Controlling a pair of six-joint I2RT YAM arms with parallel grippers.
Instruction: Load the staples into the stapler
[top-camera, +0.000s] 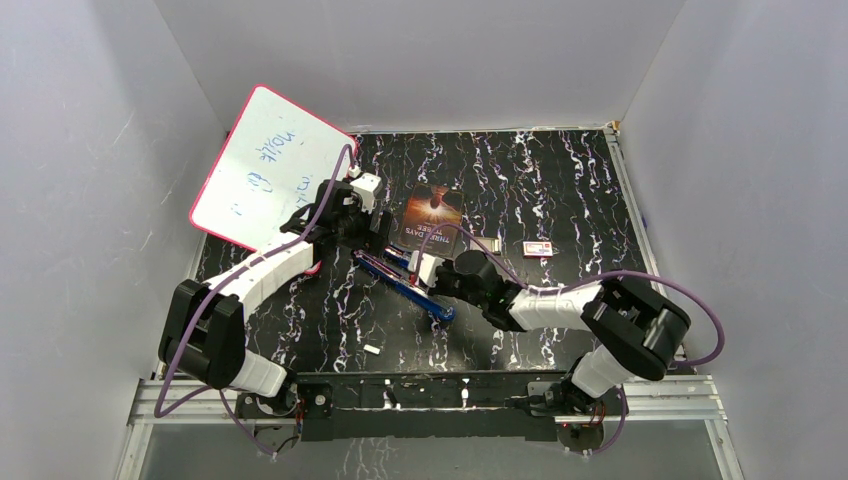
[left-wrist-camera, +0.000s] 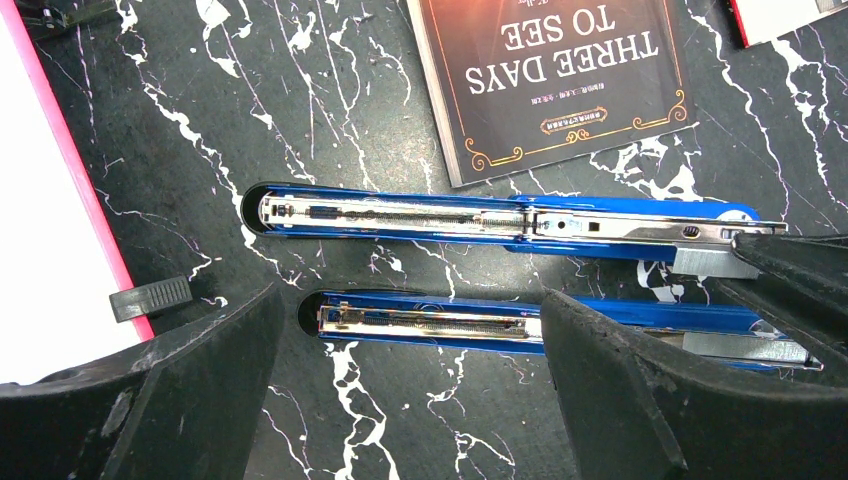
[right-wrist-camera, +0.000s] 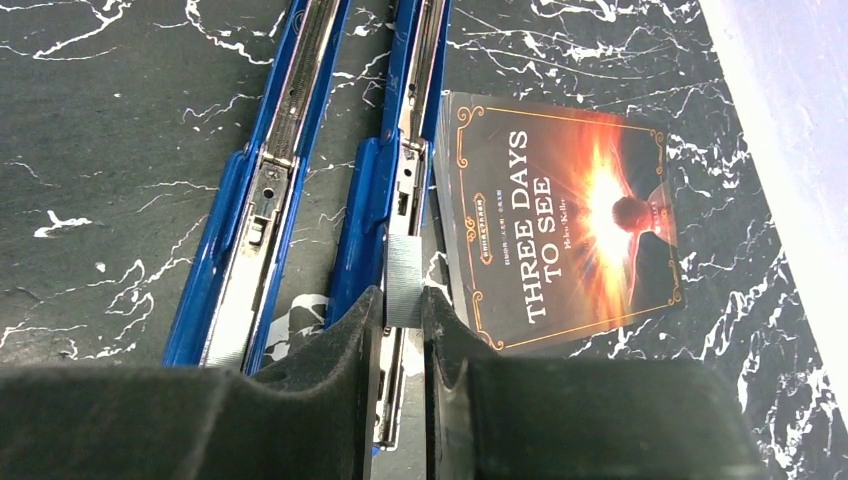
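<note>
One strip of staples (right-wrist-camera: 404, 272) clamped in the right end effector (right-wrist-camera: 402, 305), sitting right over the stapler (right-wrist-camera: 415, 100) rail beside the book (right-wrist-camera: 560, 220), long axis lined up with it, channel running straight ahead; left end effector (left-wrist-camera: 410, 310) wide apart, hovering above

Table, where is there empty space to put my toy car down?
The table is bare at the back right, between the book, the red-and-white box and the right wall. It is also bare at the front, around the small white piece. It is crowded around the staplers and by the whiteboard.
</note>
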